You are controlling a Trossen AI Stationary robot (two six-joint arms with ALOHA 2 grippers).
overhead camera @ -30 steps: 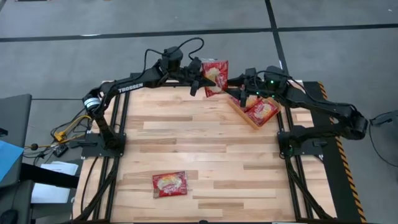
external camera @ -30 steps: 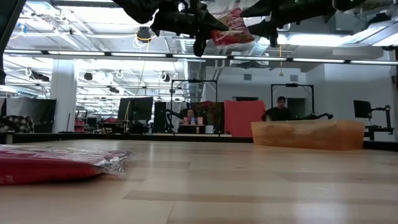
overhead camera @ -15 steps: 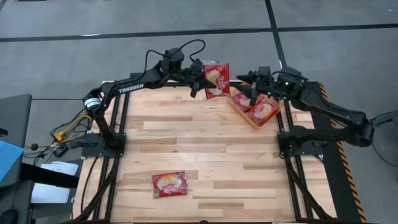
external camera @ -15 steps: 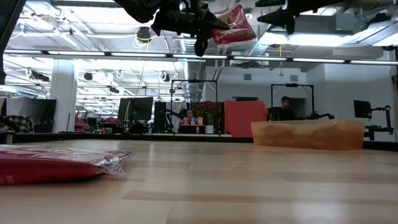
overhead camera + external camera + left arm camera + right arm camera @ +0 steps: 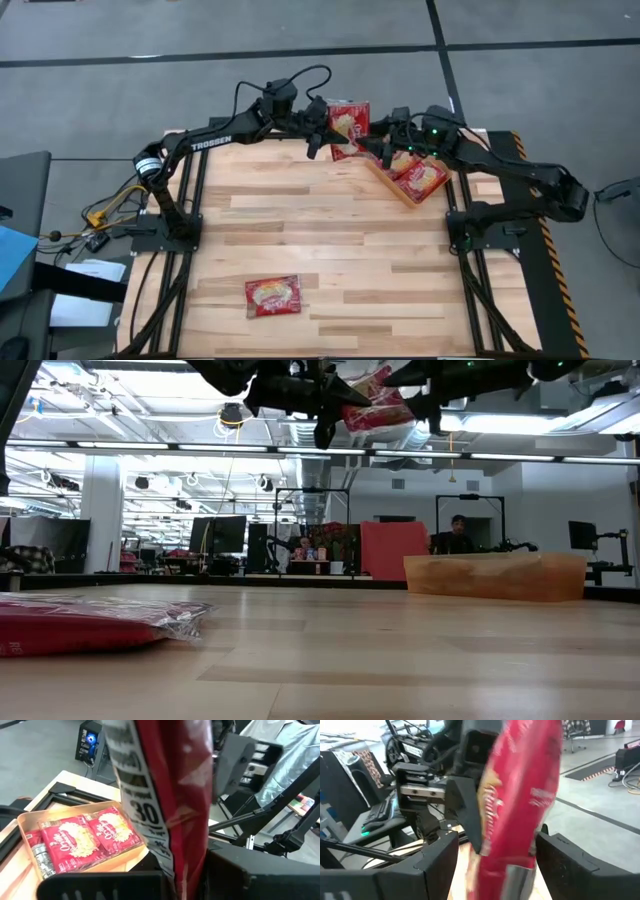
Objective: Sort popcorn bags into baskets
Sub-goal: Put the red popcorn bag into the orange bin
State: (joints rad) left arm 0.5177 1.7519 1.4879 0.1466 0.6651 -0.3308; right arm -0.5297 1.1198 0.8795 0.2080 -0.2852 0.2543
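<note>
The left hand (image 5: 322, 128) holds 1 popcorn bag (image 5: 347, 122) in the air above the far edge of the worktop (image 5: 300, 230), its fingers pinching the packet, which hangs edge-on between them in the left wrist view (image 5: 170, 805). The right hand (image 5: 385, 150) has come back toward that bag: 0.5 s ago it had drawn off to the right, above the basket, and now it sits just beside the bag's lower right corner again, much as it did 1.0 s ago. In the right wrist view the red packet (image 5: 520, 795) stands between that hand's 2 dark fingers (image 5: 435, 857), which are spread to either side of it; whether they press on it cannot be told. The low view shows the bag (image 5: 375, 405) raised high over the worktop with both hands around it, the right one (image 5: 425, 400) closer to the packet than 0.5 s ago. The bag itself has hardly shifted. The orange basket (image 5: 385, 180) lies at the far right of the worktop, partly under the right arm, with at least 2 popcorn bags (image 5: 420, 178) lying flat in it, unchanged. Another popcorn bag (image 5: 273, 296) rests flat near the worktop's front edge, well apart from the rest, where it lay before.
</note>
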